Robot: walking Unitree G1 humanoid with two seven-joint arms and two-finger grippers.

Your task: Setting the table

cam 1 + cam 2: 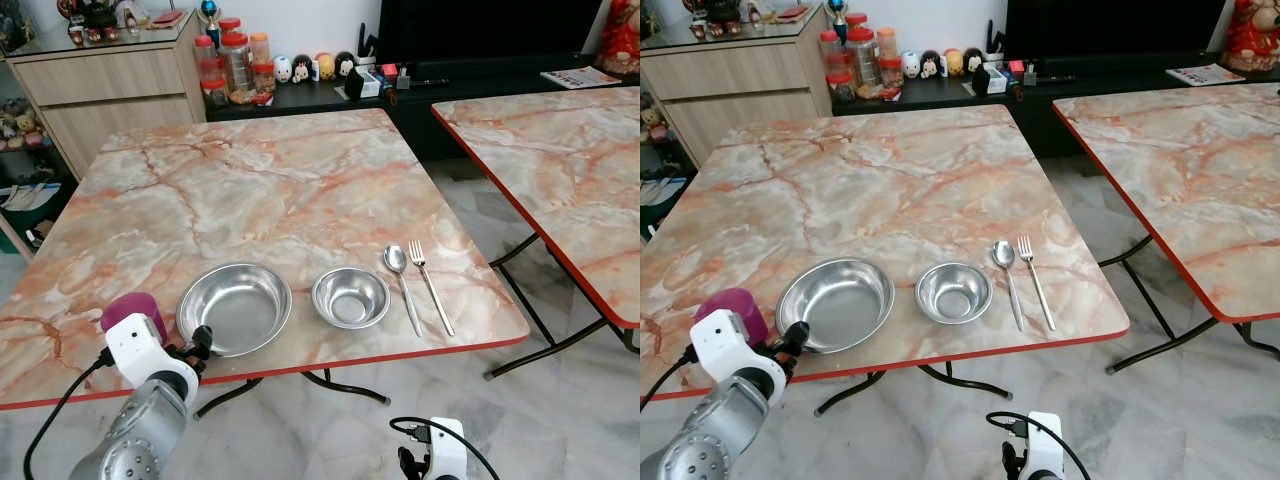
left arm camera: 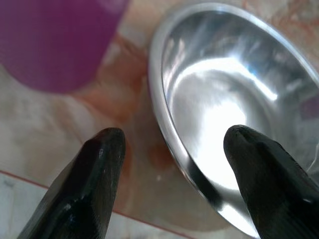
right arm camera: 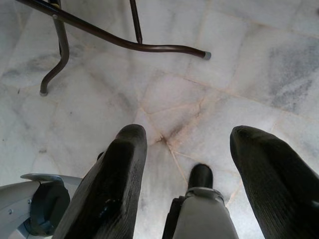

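Note:
On the marble-patterned table point(image 1: 260, 170), along its near edge, stand a purple cup point(image 1: 132, 312), a large steel bowl point(image 1: 234, 307), a small steel bowl point(image 1: 350, 297), a spoon point(image 1: 402, 282) and a fork point(image 1: 430, 285). My left gripper point(image 1: 198, 344) hovers open at the table's front edge, between the cup and the large bowl. In the left wrist view the bowl's near rim point(image 2: 169, 139) lies between the two fingers, with the cup point(image 2: 55, 40) off to one side. My right gripper point(image 3: 187, 139) hangs open over the floor, holding nothing.
A second marble table point(image 1: 560, 170) stands to the right across a narrow gap. Behind are a wooden cabinet point(image 1: 100, 90), jars point(image 1: 235, 65) and a dark TV console point(image 1: 460, 80). Metal table legs point(image 3: 99, 35) rest on the tiled floor.

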